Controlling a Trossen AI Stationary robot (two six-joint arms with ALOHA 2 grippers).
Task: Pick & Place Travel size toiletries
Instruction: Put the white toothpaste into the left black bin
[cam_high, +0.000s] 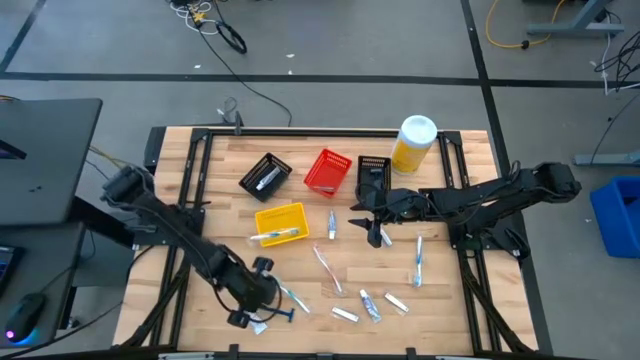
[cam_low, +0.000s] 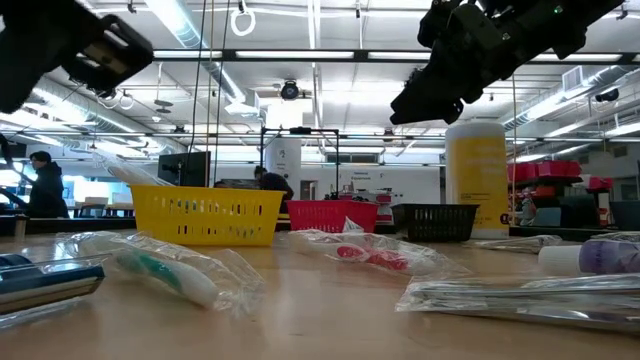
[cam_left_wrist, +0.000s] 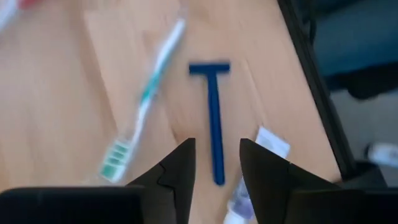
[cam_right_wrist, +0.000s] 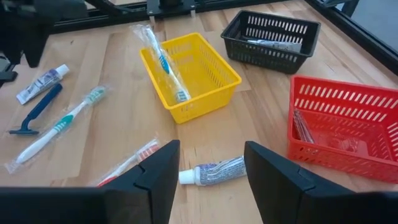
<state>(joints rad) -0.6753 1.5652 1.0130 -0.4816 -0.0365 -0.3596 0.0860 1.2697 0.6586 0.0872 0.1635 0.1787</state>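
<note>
One dark blue T-shaped plastic razor (cam_left_wrist: 214, 118) lies on the wooden bench (cam_high: 460, 300) near its front left corner, between a wrapped white-and-teal toothbrush (cam_left_wrist: 144, 102) and a small white tube (cam_left_wrist: 258, 165). The left gripper (cam_left_wrist: 217, 163) hovers over the razor handle, fingers apart and empty. Another wrapped toothbrush (cam_right_wrist: 163, 61) rests in the one yellow mesh basket (cam_right_wrist: 214, 84). One red basket (cam_right_wrist: 373, 112) and two black baskets (cam_high: 265, 176) stand behind. The right gripper (cam_right_wrist: 208, 171) hangs mid-bench above a white tube with a white cap (cam_right_wrist: 211, 171), fingers apart.
</note>
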